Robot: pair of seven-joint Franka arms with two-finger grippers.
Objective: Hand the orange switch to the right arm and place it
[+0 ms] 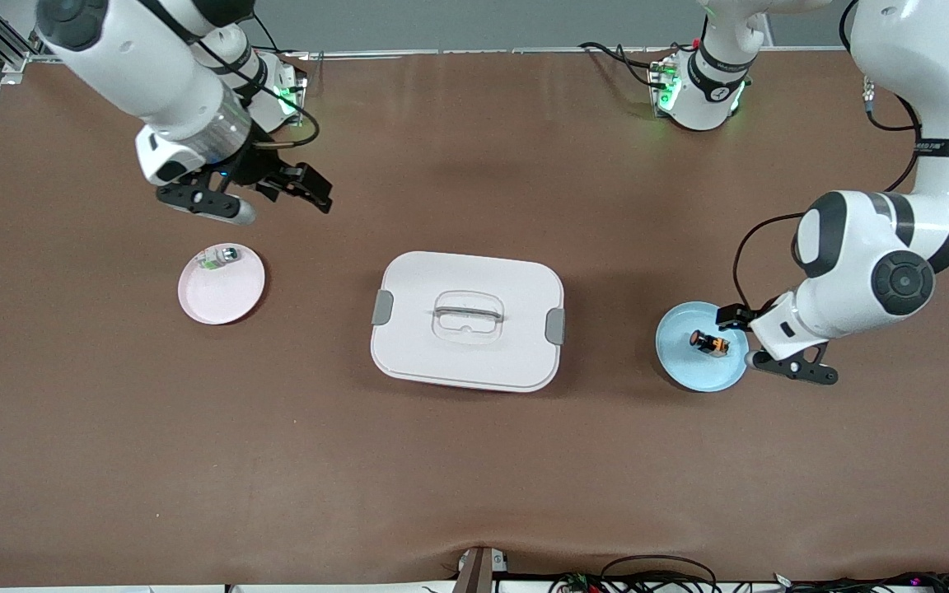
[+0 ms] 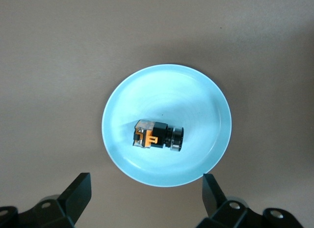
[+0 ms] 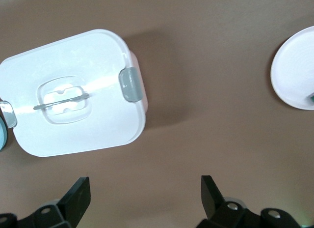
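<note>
The orange switch (image 1: pixel 709 343) (image 2: pixel 158 137), a stubby black part with orange marks, lies on its side in the middle of a light blue plate (image 1: pixel 686 366) (image 2: pixel 196 100). My left gripper (image 1: pixel 740 338) (image 2: pixel 145 181) hangs open just over the plate's rim at the left arm's end of the table, apart from the switch. Nothing sits between its fingers. My right gripper (image 1: pixel 287 206) (image 3: pixel 145 184) is open and empty, up over bare table close to a pink plate (image 1: pixel 227 303).
A white lidded box (image 1: pixel 466 321) (image 3: pixel 73 110) with grey clips and a clear handle stands mid-table between the two plates. The pink plate (image 3: pixel 294 75) holds a small clear-and-green part (image 1: pixel 219 257). Cables run along the table edge nearest the front camera.
</note>
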